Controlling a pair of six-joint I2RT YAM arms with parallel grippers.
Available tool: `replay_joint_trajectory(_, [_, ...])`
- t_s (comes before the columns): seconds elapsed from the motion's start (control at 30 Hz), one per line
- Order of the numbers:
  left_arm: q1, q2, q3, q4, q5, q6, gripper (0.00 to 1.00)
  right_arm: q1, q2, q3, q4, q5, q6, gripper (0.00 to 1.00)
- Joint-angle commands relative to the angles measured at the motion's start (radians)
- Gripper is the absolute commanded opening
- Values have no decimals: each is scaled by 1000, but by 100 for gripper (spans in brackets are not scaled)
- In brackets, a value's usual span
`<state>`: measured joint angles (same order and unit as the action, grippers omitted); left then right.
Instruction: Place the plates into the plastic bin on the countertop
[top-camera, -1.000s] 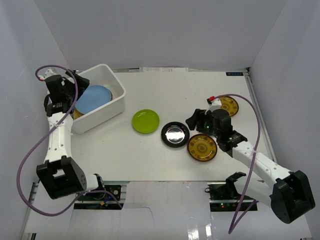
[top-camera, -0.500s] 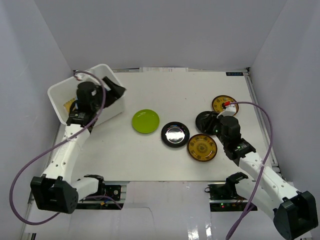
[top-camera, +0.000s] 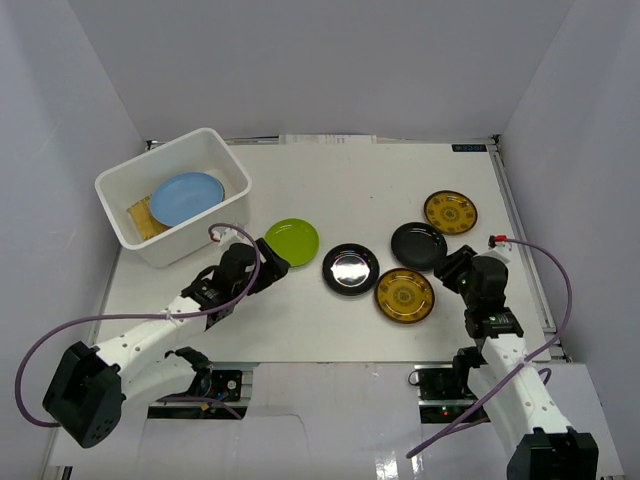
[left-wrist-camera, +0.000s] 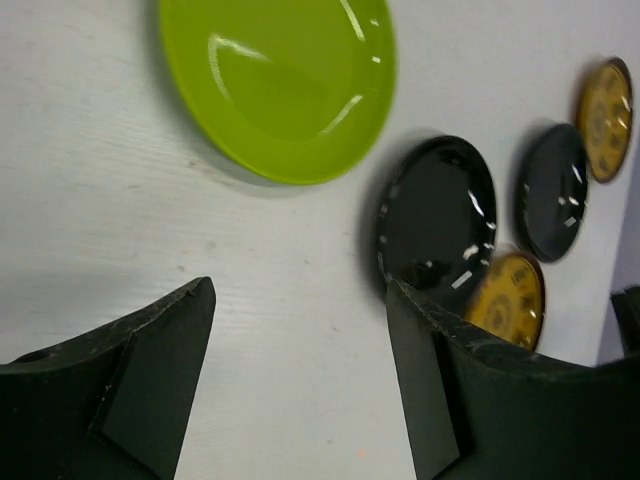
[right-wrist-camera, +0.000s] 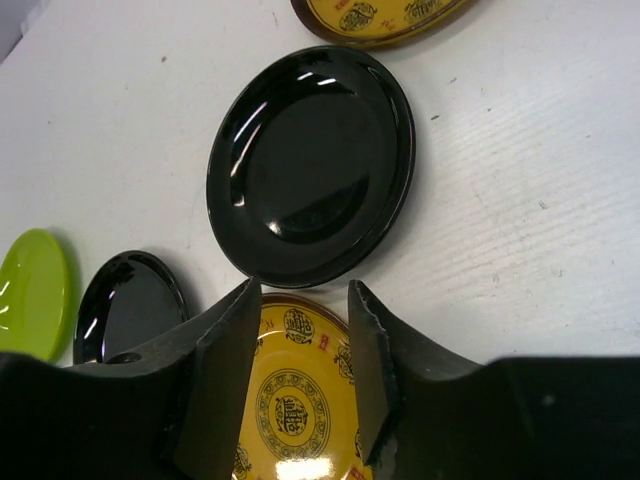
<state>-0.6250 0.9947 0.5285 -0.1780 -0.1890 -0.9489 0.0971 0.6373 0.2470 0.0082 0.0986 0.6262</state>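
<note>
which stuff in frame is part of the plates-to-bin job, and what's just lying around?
Job:
- plastic bin, holding the light blue plate and a woven yellow mat
- on the countertop: lime green plate, left black plate, right black plate, near gold plate, far gold plate

Not job:
- purple cable (rig wiring)
- small blue label, far right corner

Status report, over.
Left gripper open, empty, by lime green plate. Right gripper open, empty. Plastic bin holds light blue plate; five plates outside. Nothing blocking.
</note>
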Motion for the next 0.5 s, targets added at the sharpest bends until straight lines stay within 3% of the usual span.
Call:
replay_joint_trajectory(0.0, [-4,4,-31,147,-174,-88,81,-34,-48,-3,-3,-60,-2,48])
replay_joint_trajectory(0.17, [8,235,60,141,-193,-82,84,-59,-79,-32,-100,-63,-8,54])
replay_joint_trajectory(0.23, [18,278,53,164,-176,-85,84,-62,-83,-58,-111,-89,-5,61])
replay_joint_trajectory(0.27, [36,309,35,210,-164,-93,84,-65,-85,-77,-114,-105,6,72])
replay_joint_trajectory(0.3, [47,326,30,225,-143,-96,84,-65,-87,-86,-114,-150,10,74])
replay_joint_trajectory(0.47, [87,421,48,261,-124,-93,78,-68,-111,-135,-123,-207,40,75])
